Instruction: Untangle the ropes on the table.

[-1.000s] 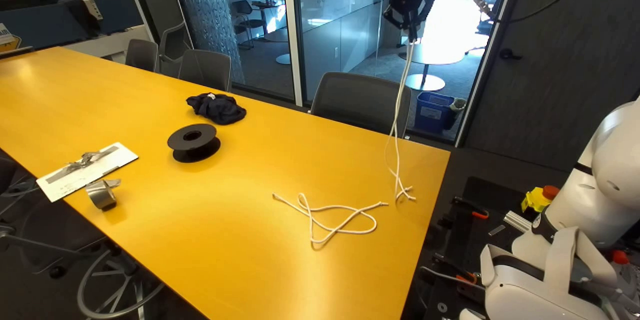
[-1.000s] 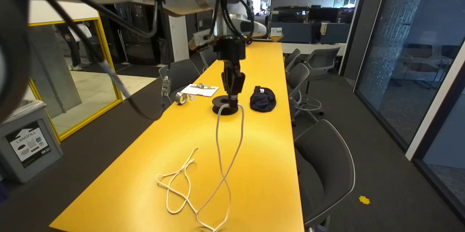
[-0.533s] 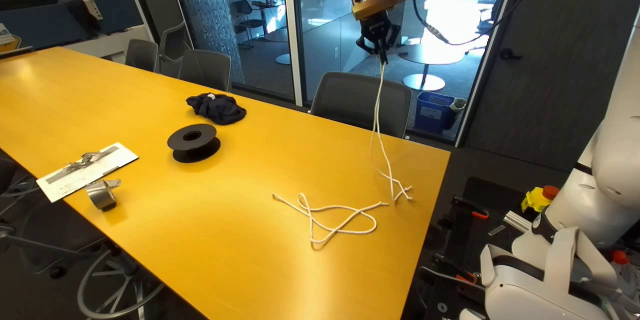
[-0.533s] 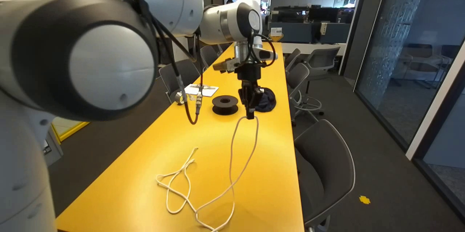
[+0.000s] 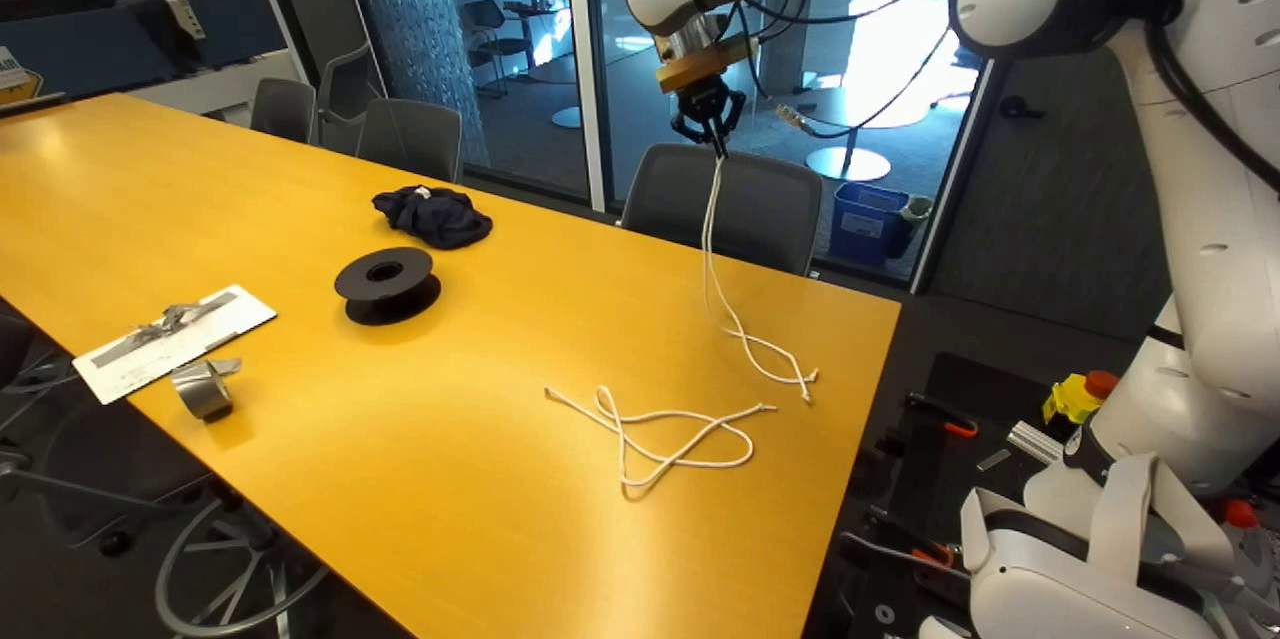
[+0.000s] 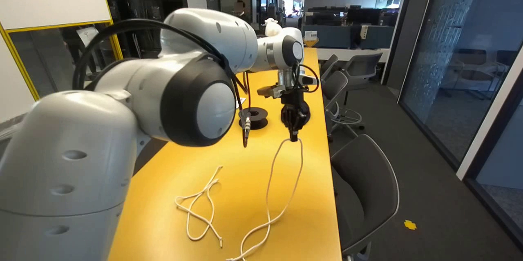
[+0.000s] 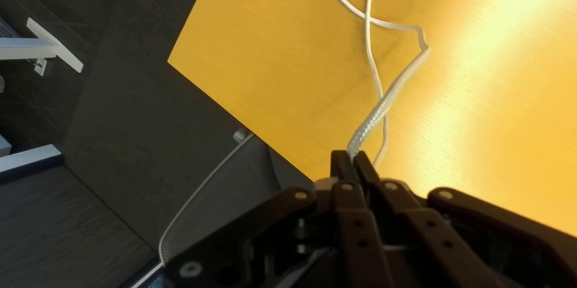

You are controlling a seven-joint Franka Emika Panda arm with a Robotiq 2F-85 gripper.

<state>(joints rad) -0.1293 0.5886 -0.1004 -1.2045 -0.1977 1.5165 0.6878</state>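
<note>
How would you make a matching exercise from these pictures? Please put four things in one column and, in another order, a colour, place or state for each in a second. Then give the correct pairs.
Things:
1. fingers
2. free rope
3. spool
4. tape roll

Colours, places, states:
A. black, lying flat on the table
B. silver, near the table's edge
C. shut on the other rope
D. white, crossing over itself

Pairs: 1-C; 2-D; 3-A; 4-B

Rope (image 7: 373, 118) cut off at wrist view's top, table (image 5: 520, 319) cropped throughout
</note>
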